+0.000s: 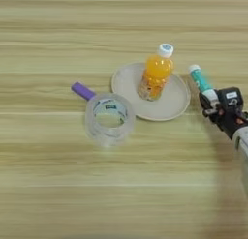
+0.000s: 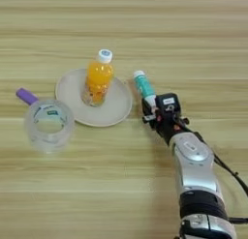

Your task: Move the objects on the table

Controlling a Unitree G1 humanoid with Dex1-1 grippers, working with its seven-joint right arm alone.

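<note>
Striped wooden table (image 1: pixel 58 185): black jaws of the right gripper (image 2: pixel 151 106) pinching slim teal tube (image 2: pixel 144 87).

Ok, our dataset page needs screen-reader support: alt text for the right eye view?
A robot's right gripper sits at the near end of a teal tube on a wooden table. Left of it, an orange juice bottle stands on a beige plate, beside a clear tape roll and purple stick.

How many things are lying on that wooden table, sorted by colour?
Orange: 1, the orange juice bottle with white cap
Beige: 1, the beige round plate under it
Teal: 1, the small teal tube
Purple: 1, the short purple stick
Clear: 1, the wide clear tape roll
Total: 5
</note>
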